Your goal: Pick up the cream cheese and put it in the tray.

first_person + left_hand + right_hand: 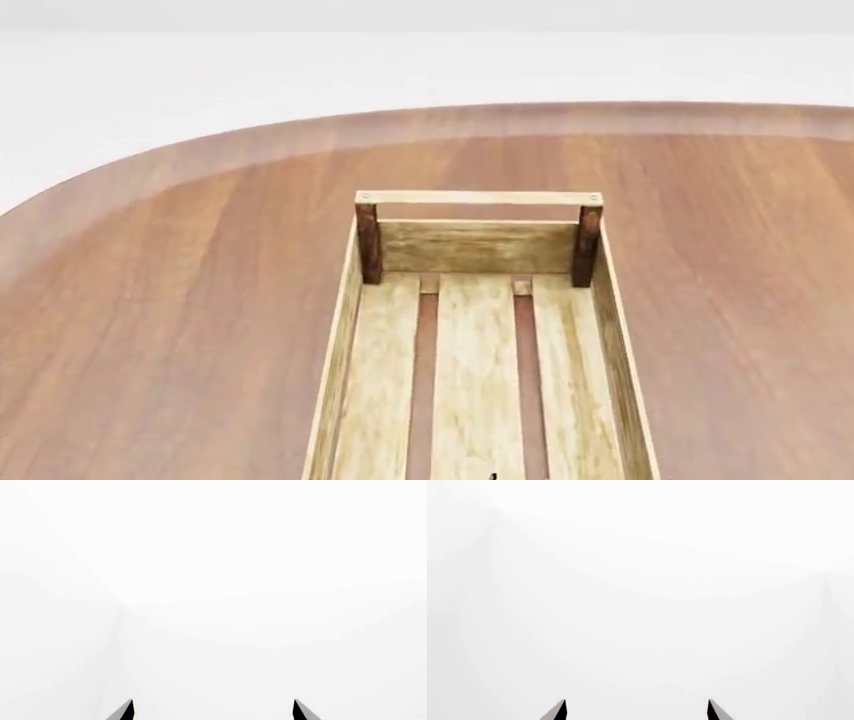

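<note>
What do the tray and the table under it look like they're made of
The tray looks like pale unfinished wood: visible grain, matte slats with gaps between them, darker brown corner posts. The table looks like reddish-brown wood or a wood-look veneer, with long straight grain and a soft sheen along its rounded edge. Being a simulator render, neither can be confirmed.

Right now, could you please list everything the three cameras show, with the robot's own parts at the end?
tray: one, light wood with darker brown corner posts, slatted bottom, on the table, running from the head view's middle to its near edge; the part shown holds nothing.
table: one, reddish-brown wood, rounded far edge, under the tray.
cream cheese: none in any view.
left gripper: one, dark fingertips apart, only white background ahead.
right gripper: one, dark fingertips apart, only white background ahead.
</note>
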Tool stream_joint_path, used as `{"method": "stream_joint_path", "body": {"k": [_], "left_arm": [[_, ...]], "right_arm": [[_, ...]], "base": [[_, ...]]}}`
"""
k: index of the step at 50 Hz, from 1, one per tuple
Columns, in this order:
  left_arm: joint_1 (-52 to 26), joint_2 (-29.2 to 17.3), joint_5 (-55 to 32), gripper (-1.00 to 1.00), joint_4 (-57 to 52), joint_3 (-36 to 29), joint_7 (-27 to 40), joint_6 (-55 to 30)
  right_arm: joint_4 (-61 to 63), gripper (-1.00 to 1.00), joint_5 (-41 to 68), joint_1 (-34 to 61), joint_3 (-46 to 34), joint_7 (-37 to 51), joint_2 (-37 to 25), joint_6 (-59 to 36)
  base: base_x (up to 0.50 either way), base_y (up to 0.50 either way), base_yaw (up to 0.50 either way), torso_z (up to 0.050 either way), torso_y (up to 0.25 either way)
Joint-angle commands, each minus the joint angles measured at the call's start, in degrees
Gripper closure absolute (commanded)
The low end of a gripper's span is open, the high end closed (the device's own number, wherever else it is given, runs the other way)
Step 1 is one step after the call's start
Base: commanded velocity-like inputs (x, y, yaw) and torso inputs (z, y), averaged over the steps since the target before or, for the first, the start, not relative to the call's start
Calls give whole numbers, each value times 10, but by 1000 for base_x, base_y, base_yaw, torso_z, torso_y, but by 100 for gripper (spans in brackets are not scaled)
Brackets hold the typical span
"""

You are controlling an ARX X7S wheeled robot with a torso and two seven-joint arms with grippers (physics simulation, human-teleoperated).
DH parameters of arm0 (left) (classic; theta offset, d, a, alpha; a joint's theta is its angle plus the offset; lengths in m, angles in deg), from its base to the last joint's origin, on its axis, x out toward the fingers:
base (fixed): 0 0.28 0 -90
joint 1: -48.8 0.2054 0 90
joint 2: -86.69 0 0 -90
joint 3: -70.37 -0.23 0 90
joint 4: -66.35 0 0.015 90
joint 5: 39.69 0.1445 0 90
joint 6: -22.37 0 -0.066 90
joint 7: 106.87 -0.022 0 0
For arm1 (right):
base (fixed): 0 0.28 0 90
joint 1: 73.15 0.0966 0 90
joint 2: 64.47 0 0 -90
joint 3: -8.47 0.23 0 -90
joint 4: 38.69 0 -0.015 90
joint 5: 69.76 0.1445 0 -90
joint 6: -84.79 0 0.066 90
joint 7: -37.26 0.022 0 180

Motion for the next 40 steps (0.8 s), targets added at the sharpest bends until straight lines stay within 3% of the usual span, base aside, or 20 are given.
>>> {"method": "stream_joint_path", "body": {"k": [1, 20, 40], "left_arm": [[-1, -4, 3, -100, -1, -5, 8, -3], [-5, -13, 3, -100, 1, -11, 20, -6], [-9, -27, -16, -100, 1, -14, 31, -14]], "right_arm": [[-1, -100, -3, -1, 0, 10, -4, 8], [11, -100, 0, -7, 2, 20, -9, 4], [57, -100, 2, -24, 96, 96, 32, -112]], "base": [[0, 0, 0, 0, 0], [0, 0, 0, 0, 0], [0, 0, 0, 0, 0]]}}
